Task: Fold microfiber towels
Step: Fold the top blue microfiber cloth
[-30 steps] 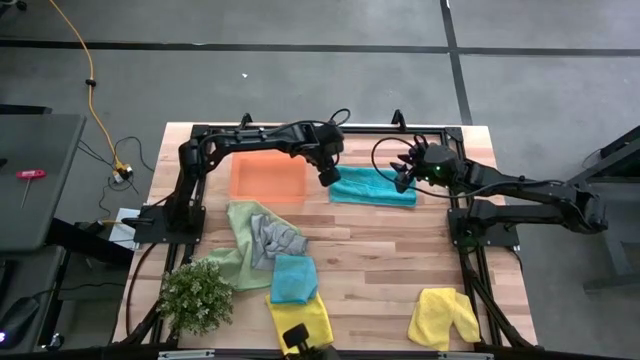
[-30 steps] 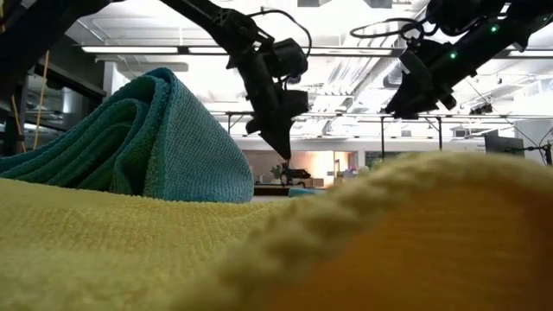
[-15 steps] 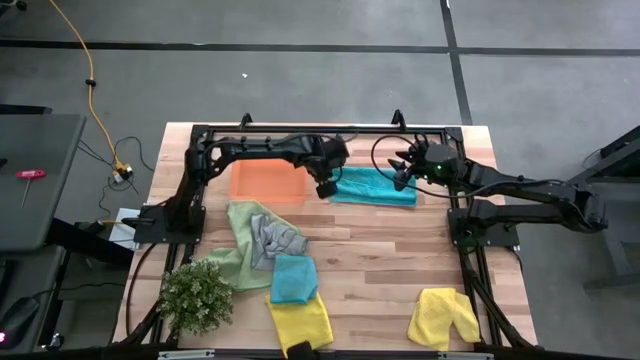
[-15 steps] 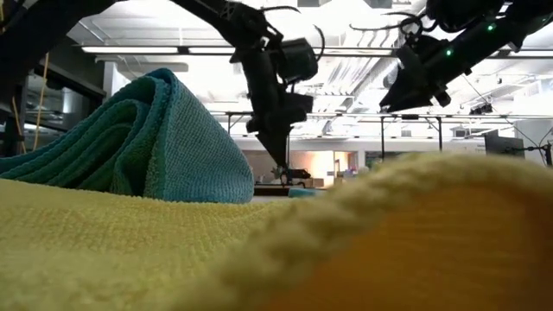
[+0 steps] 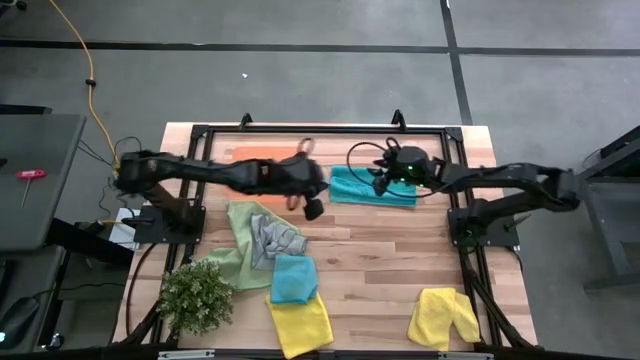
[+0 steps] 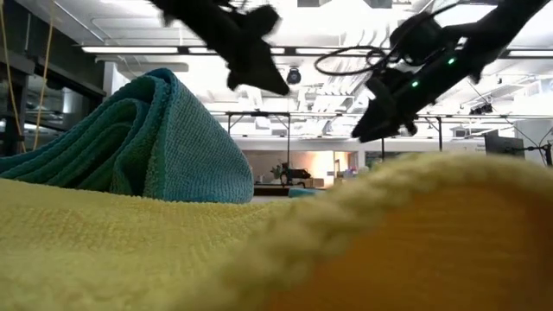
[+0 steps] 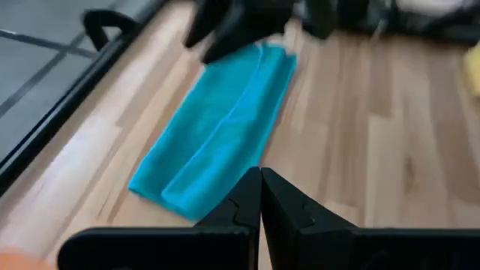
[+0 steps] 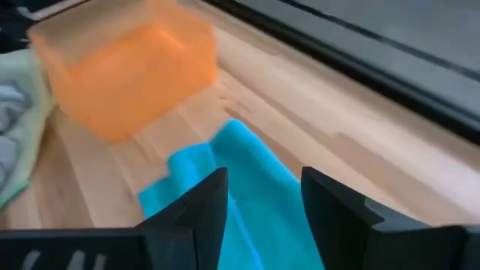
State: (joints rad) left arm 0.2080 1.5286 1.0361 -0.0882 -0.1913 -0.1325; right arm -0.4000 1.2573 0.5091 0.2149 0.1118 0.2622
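Towel-wise, the folded teal towel (image 5: 373, 186) lies at the table's far edge beside the orange tray (image 8: 127, 71): soft, light, floppy, so pinch a corner or hem. Right gripper (image 5: 379, 182) hovers over it, fingers apart and empty; left gripper (image 5: 312, 208) is pinched closed nearby.

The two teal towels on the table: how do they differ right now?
The far teal towel lies folded into a long flat rectangle beside the orange tray; the near teal towel is a smaller squarish bundle. The far one rests alone on bare wood under the right pincer; the near one overlaps a yellow towel and sits by the grey towel. Both share the teal colour.
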